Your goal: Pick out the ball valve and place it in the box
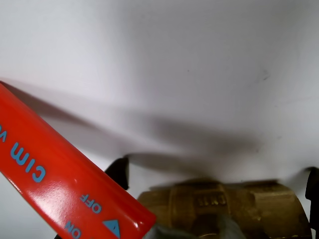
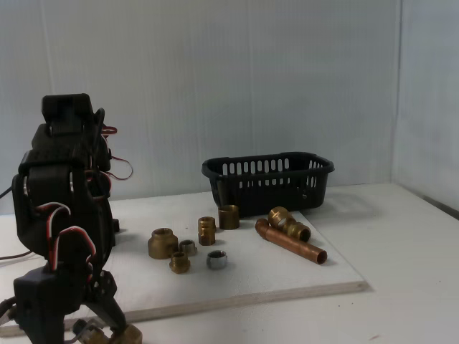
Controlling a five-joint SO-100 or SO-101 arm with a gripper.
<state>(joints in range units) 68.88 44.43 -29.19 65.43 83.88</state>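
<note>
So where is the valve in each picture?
Wrist view: the valve fills the bottom edge, brass body at bottom centre-right, red handle slanting in from the left.
Fixed view: only a bit of brass shows at the bottom left, under the gripper, off the front of the white board.
Shared landmark: the black gripper by the brass body.

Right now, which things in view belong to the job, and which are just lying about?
Job:
- ball valve, red lever and brass body, between the end effector fingers in the wrist view
- black basket

Lying about:
- brass elbow on copper pipe
- large brass reducer
- small brass couplings
- silver nut
</note>
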